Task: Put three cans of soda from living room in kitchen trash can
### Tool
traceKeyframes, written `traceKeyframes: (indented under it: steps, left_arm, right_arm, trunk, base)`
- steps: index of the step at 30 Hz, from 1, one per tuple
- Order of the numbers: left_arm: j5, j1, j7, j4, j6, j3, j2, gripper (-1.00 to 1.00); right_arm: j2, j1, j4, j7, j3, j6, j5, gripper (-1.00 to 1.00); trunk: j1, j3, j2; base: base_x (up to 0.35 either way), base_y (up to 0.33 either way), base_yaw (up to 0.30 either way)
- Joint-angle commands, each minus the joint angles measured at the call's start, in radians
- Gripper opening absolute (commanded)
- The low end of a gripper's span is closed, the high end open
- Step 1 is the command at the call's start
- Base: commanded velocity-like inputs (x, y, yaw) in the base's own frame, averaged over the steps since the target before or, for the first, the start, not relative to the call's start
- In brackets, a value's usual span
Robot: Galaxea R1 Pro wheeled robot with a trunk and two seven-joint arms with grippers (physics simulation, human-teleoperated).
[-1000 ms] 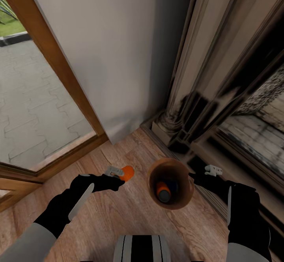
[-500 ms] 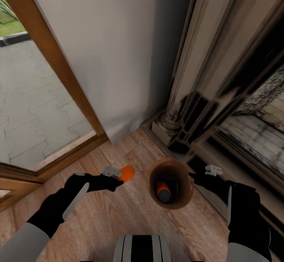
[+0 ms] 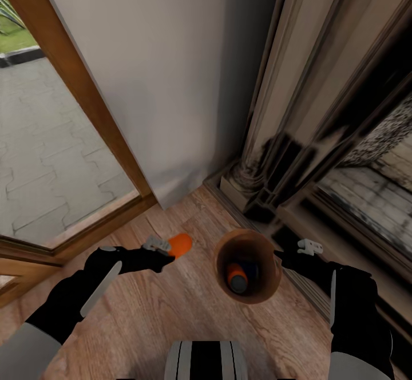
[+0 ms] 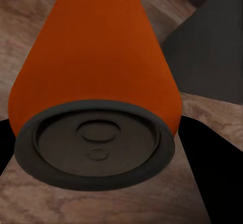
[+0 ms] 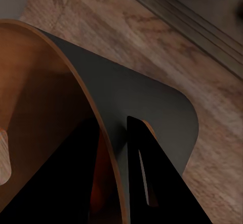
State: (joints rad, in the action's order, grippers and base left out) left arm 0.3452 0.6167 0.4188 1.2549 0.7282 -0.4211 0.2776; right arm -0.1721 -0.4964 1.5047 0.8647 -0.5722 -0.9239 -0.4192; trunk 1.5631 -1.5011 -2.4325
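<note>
Setting, largest first: grey wall ahead, wood-framed glass door on the left, dark fireplace surround on the right, light wood floor below.

The tash can stood near the fireplace base. Right gripper was at its right-side rim; in the right wrist view the two fingers straddled the bin wall, one inside and one outside, clamped on the rim.

Left gripper held an orange can of soda out to the left of the bin, apart from it and over bare floor. In the left wrist view the can sat between the dark fingers, its end toward the camera, jaws closed against its sides.

Contents: the bin held one orange can near the bottom. A dark blue can could also be made out inside, beside the orange one.

Risks, as judged:
- Held can was not yet over the opening; release here would drop it on the floor, where it could roll.
- A low swing across could knock the near rim and tip or shift the bin, straining the right grip.
- The can lay tilted in the jaws, so it could catch the rim on entry.
</note>
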Motion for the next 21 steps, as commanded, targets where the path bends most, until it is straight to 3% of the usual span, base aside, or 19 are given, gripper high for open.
traceKeyframes:
  steps: [1,4,7,9,13,21]
  left_arm:
    - [0.001,0.0,0.0,0.007,0.001,0.0,0.003,-1.0]
    - [0.0,0.0,-0.001,0.029,0.004,-0.014,0.008,-1.0]
    - [0.0,0.0,-0.002,0.043,0.009,-0.073,0.009,-1.0]
    - [0.001,0.0,-0.003,0.069,0.013,-0.118,0.044,-1.0]
    - [0.003,0.0,-0.003,0.093,0.013,-0.129,0.075,-1.0]
    - [0.003,-0.002,-0.005,0.1,0.012,-0.131,0.078,-1.0]
  right_arm:
    - [0.0,0.0,0.0,0.002,0.0,-0.012,0.02,-1.0]
    - [0.0,0.0,0.0,0.002,0.0,-0.012,0.02,-1.0]
    - [0.0,0.0,0.0,0.002,0.0,-0.012,0.02,-1.0]
    - [-0.001,0.001,0.002,0.002,0.001,-0.012,0.02,-1.0]
    - [-0.002,0.001,0.004,0.002,0.002,-0.012,0.02,-1.0]
    - [-0.002,0.001,0.036,0.001,0.003,-0.023,0.02,-1.0]
  trunk:
    - [0.0,0.0,0.0]
    - [0.0,0.0,0.0]
    - [0.0,0.0,0.0]
    - [0.0,0.0,0.0]
    - [0.0,0.0,0.0]
    - [0.0,0.0,0.0]
  base:
    - [0.0,0.0,0.0]
    - [0.0,0.0,0.0]
    - [0.0,0.0,0.0]
    - [0.0,0.0,0.0]
    - [0.0,0.0,0.0]
    - [0.0,0.0,0.0]
